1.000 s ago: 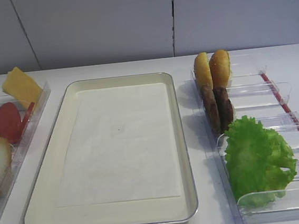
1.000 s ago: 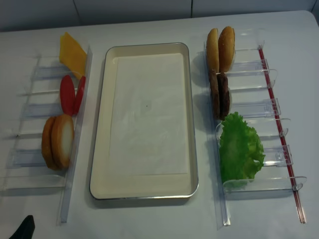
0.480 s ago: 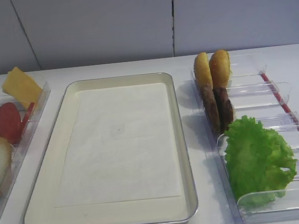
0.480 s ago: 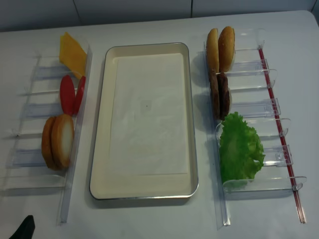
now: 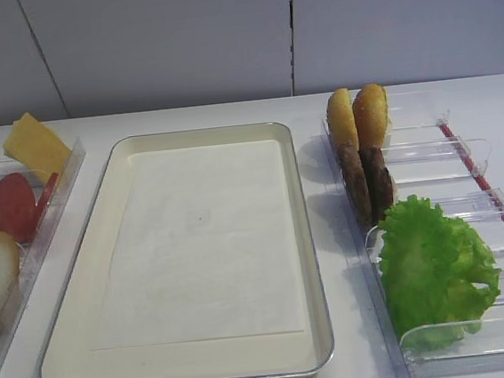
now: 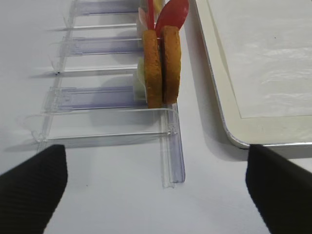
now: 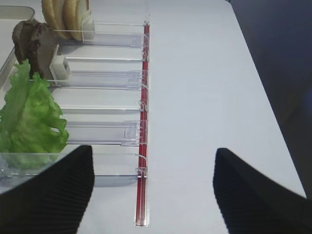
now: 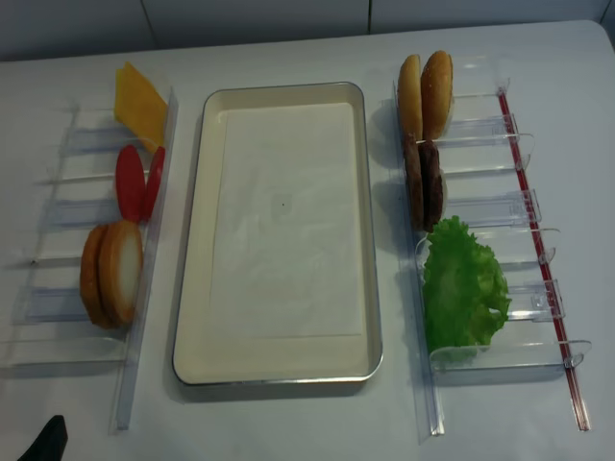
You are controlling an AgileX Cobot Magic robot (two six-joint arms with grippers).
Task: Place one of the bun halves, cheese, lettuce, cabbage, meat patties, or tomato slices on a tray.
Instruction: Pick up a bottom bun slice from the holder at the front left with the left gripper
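The cream tray (image 8: pixel 197 240) lies mid-table with only its white liner in it. In the left holder stand the cheese (image 8: pixel 139 101), the tomato slices (image 8: pixel 135 182) and two bun halves (image 8: pixel 113 274) on edge. My left gripper (image 6: pixel 156 195) is open over bare table, short of the bun halves (image 6: pixel 162 63). The right holder carries the meat patties (image 8: pixel 425 182) and the lettuce (image 8: pixel 463 283). My right gripper (image 7: pixel 151 195) is open and empty near that holder's end, beside the lettuce (image 7: pixel 29 117). The cabbage is out of view.
Two golden-orange buns (image 8: pixel 426 91) stand at the far end of the right clear holder (image 8: pixel 538 288), which has a red strip along its outer side. The left clear holder (image 8: pixel 58 317) has no free slots. A dark tip (image 8: pixel 46 444) shows at the bottom left edge.
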